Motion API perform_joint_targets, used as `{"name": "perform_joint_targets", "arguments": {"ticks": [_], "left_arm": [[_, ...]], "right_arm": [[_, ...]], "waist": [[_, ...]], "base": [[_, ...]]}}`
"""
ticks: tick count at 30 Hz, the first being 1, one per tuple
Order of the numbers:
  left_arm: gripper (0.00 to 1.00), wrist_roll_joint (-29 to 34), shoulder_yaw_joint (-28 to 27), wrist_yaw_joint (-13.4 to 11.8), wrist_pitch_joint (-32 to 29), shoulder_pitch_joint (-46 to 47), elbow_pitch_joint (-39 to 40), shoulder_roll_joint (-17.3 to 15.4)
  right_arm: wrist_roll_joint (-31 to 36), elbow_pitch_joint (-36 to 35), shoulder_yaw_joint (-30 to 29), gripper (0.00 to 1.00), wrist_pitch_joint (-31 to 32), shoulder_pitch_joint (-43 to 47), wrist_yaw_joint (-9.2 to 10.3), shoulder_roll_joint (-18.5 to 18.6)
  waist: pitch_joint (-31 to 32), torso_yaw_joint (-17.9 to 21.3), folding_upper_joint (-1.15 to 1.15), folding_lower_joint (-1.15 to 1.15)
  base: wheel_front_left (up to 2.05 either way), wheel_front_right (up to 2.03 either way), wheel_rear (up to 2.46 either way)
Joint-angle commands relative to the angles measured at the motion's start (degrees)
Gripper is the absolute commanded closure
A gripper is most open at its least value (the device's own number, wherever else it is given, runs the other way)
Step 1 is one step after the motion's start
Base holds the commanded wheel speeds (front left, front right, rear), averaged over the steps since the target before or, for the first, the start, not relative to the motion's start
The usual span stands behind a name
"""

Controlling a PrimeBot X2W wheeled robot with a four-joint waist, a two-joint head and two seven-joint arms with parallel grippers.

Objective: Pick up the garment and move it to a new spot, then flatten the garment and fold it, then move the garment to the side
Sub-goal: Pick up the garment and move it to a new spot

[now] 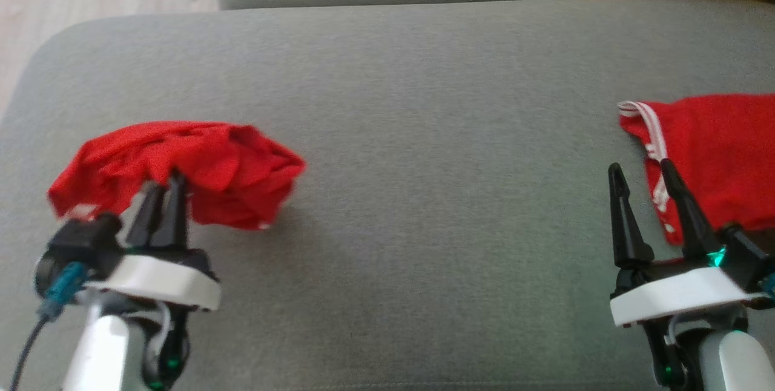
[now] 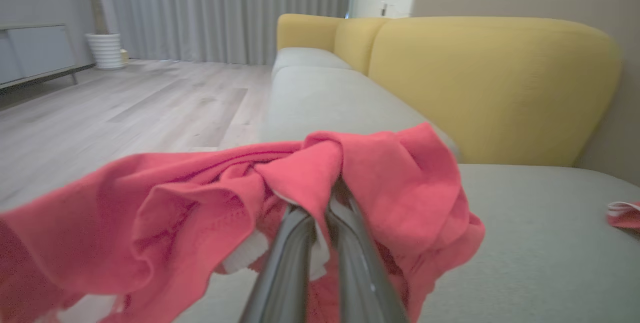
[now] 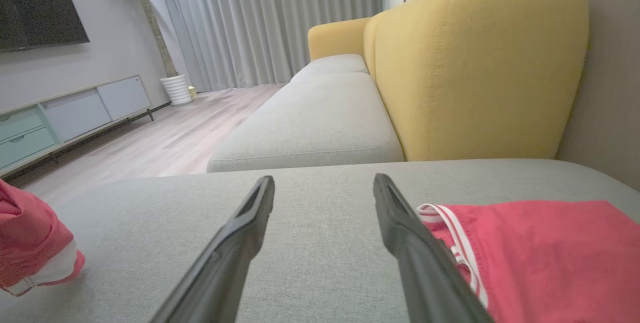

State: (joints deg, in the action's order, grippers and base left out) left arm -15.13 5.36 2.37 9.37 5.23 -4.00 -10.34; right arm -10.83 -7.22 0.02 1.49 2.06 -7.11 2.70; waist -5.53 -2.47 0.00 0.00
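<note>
Grey sofa cushion (image 1: 424, 76): near left, the left gripper (image 1: 168, 182) pinches the crumpled red garment (image 1: 200, 158), bunched up, likely for carrying. The right gripper (image 1: 640, 167) gapes idle beside a flat striped-trim garment (image 1: 720, 149).

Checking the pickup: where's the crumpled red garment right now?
Head view, left side: the crumpled red garment is bunched over the grey cushion, pinched by the left gripper.
</note>
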Motion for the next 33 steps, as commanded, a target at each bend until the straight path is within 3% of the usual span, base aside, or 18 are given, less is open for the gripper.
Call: {"name": "perform_joint_targets", "arguments": {"ticks": [1,9,18,19,20,21,28,33], "left_arm": [[1.00,0.5,-1.4,-0.2,-0.3,2.6,2.9,-0.8],[1.00,1.7,6.8,2.5,-2.1,7.5,1.8,2.0],[1.00,2.3,18.7,4.8,-5.0,15.3,-14.5,3.5],[0.61,1.9,19.4,4.9,-4.9,15.8,-15.7,3.6],[0.61,1.9,19.4,4.9,-4.9,15.8,-15.7,3.6],[0.00,1.5,20.8,5.0,-4.4,16.4,-17.4,3.6],[0.00,-0.2,22.0,5.0,-1.3,15.1,-17.0,2.6],[0.00,-1.1,20.1,2.2,1.1,10.7,-11.9,1.7]], "right_arm": [[-0.6,-2.0,1.5,0.00,-0.5,-1.1,-0.37,0.2],[-1.8,-1.7,2.0,0.00,-1.0,-1.7,-0.37,0.2],[-3.7,0.0,3.2,0.00,-2.8,-3.1,-0.37,0.2],[-3.8,0.3,3.2,0.00,-3.1,-3.2,-0.37,0.2],[-3.8,0.3,3.2,0.00,-3.1,-3.2,-0.37,0.2],[-4.0,0.7,3.2,0.00,-3.4,-3.2,-0.37,0.2],[-3.6,1.7,3.1,0.00,-3.6,-3.0,-0.37,0.2],[-2.8,1.7,2.6,0.00,-2.8,-2.3,-0.37,0.2]], "waist": [[0.0,1.7,0.00,0.00],[-2.4,7.7,0.00,0.00],[-6.2,13.4,0.00,0.00],[-6.3,13.6,0.00,0.00],[-6.3,13.6,0.00,0.00],[-6.3,13.7,0.00,0.00],[-4.5,12.1,0.00,0.00],[-2.0,9.2,0.00,0.00]], "base": [[0.00,0.00,0.00],[0.00,0.00,0.00],[0.00,0.00,0.00],[0.00,0.00,0.00],[0.00,0.00,0.00],[0.00,0.00,0.00],[0.00,0.00,0.00],[0.00,0.00,0.00]]}}
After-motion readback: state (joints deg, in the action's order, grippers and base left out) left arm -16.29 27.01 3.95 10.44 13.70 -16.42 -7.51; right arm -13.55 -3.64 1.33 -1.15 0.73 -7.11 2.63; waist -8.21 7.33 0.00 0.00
